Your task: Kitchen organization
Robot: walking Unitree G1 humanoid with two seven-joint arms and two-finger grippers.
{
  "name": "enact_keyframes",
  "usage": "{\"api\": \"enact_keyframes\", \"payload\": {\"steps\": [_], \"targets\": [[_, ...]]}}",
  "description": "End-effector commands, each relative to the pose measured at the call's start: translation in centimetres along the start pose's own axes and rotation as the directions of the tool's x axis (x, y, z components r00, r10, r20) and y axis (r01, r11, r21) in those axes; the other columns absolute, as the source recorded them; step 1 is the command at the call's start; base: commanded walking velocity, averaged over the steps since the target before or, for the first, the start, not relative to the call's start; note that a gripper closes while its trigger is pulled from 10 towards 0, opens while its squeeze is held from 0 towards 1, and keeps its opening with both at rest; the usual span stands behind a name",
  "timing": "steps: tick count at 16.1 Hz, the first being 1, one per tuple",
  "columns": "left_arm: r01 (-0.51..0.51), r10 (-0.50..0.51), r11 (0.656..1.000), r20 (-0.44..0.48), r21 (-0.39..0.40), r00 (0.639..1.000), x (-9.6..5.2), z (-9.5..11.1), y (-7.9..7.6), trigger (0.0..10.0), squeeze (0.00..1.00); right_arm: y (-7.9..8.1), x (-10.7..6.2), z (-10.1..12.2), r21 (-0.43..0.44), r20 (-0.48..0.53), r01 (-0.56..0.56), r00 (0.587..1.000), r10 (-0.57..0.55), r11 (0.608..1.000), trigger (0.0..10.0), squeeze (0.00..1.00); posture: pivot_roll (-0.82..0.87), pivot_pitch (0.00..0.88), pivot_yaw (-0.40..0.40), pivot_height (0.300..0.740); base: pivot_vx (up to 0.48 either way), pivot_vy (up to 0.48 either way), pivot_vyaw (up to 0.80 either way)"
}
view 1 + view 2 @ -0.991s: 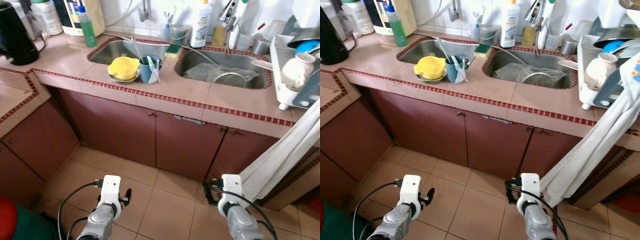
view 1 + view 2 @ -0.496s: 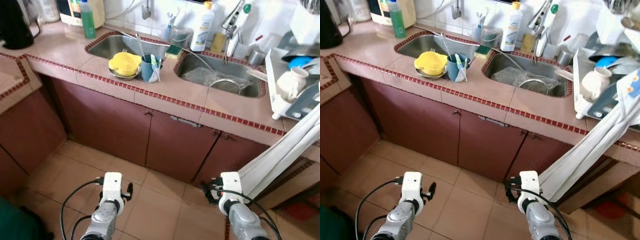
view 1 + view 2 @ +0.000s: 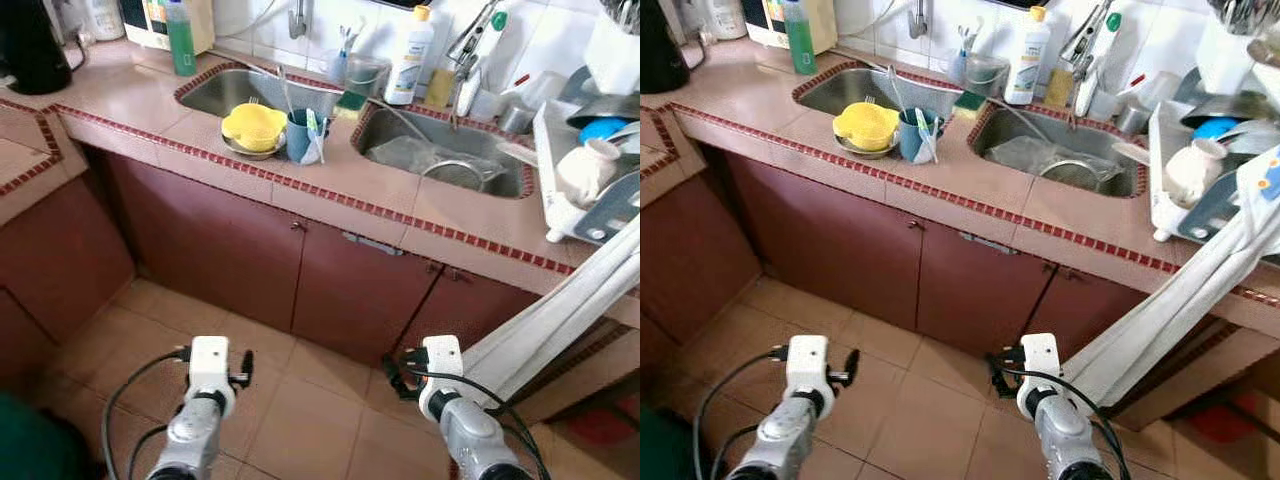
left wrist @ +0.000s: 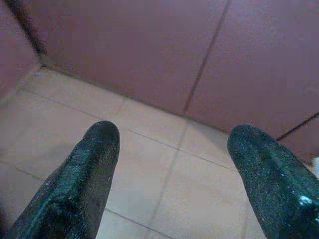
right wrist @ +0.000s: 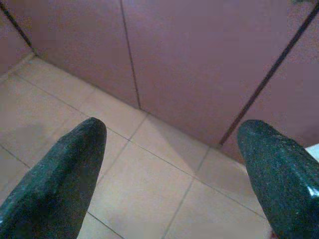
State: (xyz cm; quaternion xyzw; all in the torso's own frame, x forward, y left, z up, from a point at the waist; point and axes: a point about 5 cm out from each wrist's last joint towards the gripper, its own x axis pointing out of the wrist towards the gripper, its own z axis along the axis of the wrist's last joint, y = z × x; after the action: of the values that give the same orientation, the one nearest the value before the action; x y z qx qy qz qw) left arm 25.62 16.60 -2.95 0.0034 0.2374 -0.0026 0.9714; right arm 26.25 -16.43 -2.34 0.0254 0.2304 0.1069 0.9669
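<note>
Both arms are carried low and idle in front of the cabinet doors, above the floor tiles; nothing is being handled yet. The left pincer is seen with its fingers spread apart and nothing between them, pointed at the floor and cabinet base. The right pincer is likewise held apart and empty. Judged as a transit posture: arms tucked down so nothing on the desk gets clipped while the robot is positioned.

The work is up on the tiled desk, well above both pincers. A yellow bowl is set on the desk in front of the left sink, touching or just beside a blue cup in which utensils are stood upright. The left sink looks mostly bare; a metal item lies in the right sink, detail too unclear to name. A white bottle and a green bottle are parked against the back wall. A dish rack with a white jug is kept at the right end of the desk, presumably for draining. A cloth is hung off the desk edge near the right arm; snag risk is judged possible when that arm is raised.

Progress: probably early, with no item yet reached.
</note>
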Motion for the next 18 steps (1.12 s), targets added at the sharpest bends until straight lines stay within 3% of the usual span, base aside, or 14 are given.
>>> {"api": "enact_keyframes", "payload": {"steps": [1, 2, 3, 5, 9, 18], "targets": [[0.012, -0.004, 0.996, -0.088, 0.093, 0.996, -0.8, -2.1, -0.1, 10.0, 0.00, -0.3, -0.6, -1.3, -0.034, -0.055, 0.025, 0.998, -0.026, 0.999, 10.0, 0.00, 0.05, 0.000, -0.071, 0.732, 0.000, 0.000, 0.00], [0.012, -0.004, 0.996, -0.088, 0.093, 0.996, -0.8, -2.1, -0.1, 10.0, 0.00, -0.3, -0.6, -1.3, -0.034, -0.055, 0.025, 0.998, -0.026, 0.999, 10.0, 0.00, 0.05, 0.000, -0.071, 0.732, 0.000, 0.000, 0.00], [0.030, -0.012, 0.993, -0.153, 0.116, 0.988, -1.6, -3.7, 0.4, 10.0, 0.00, -0.5, -1.3, -2.6, -0.048, -0.103, 0.042, 0.994, -0.047, 0.998, 10.0, 0.00, 0.04, 0.000, -0.059, 0.732, 0.000, 0.000, 0.00], [0.039, -0.029, 0.997, -0.139, 0.070, 0.990, -1.9, -3.8, 0.7, 10.0, 0.00, -0.7, -1.7, -3.0, -0.025, -0.098, 0.051, 0.994, -0.053, 0.998, 10.0, 0.00, 0.04, 0.000, -0.057, 0.732, 0.000, 0.000, 0.00], [0.037, -0.021, 0.995, -0.178, 0.089, 0.984, -2.3, -4.6, 0.9, 10.0, 0.00, -0.6, -2.1, -4.0, -0.056, -0.145, 0.053, 0.988, -0.061, 0.997, 10.0, 0.00, 0.04, 0.000, -0.059, 0.732, 0.000, 0.000, 0.00], [0.040, -0.029, 0.997, -0.184, 0.060, 0.983, -2.5, -5.0, 1.0, 10.0, 0.00, -0.2, -1.8, -3.8, -0.053, -0.136, 0.045, 0.989, -0.052, 0.998, 10.0, 0.00, 0.06, 0.000, -0.063, 0.732, 0.000, 0.000, 0.00]]}}
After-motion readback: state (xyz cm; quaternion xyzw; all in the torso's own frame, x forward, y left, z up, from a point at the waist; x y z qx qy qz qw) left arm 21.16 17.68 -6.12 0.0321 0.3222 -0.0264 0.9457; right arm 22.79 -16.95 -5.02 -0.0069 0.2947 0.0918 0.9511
